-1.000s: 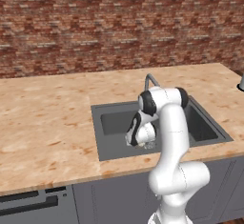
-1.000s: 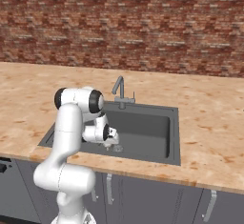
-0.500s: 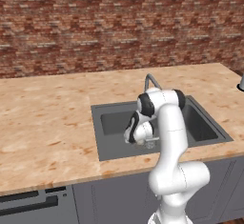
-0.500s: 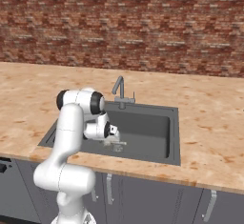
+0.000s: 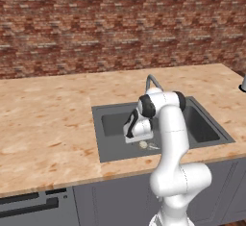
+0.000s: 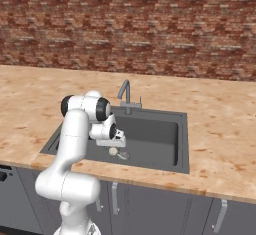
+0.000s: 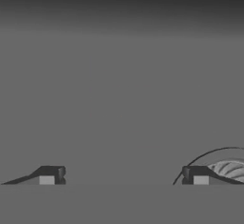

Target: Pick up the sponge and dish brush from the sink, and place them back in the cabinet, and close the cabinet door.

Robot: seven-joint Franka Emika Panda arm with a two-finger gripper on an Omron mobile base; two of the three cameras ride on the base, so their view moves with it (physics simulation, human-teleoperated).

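The pincer (image 7: 124, 180) hangs low inside the sink (image 5: 110, 145), fingers spread wide with nothing between them. The dish brush (image 5: 143, 144) lies on the basin floor just beneath it, its cream head (image 6: 113, 151) close to the front wall, set into the wood-grain tabletop (image 5: 43, 124).

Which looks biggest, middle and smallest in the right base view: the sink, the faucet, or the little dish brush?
1. The sink, biggest by far.
2. The faucet.
3. The dish brush, a tiny cream dot under the pincer.
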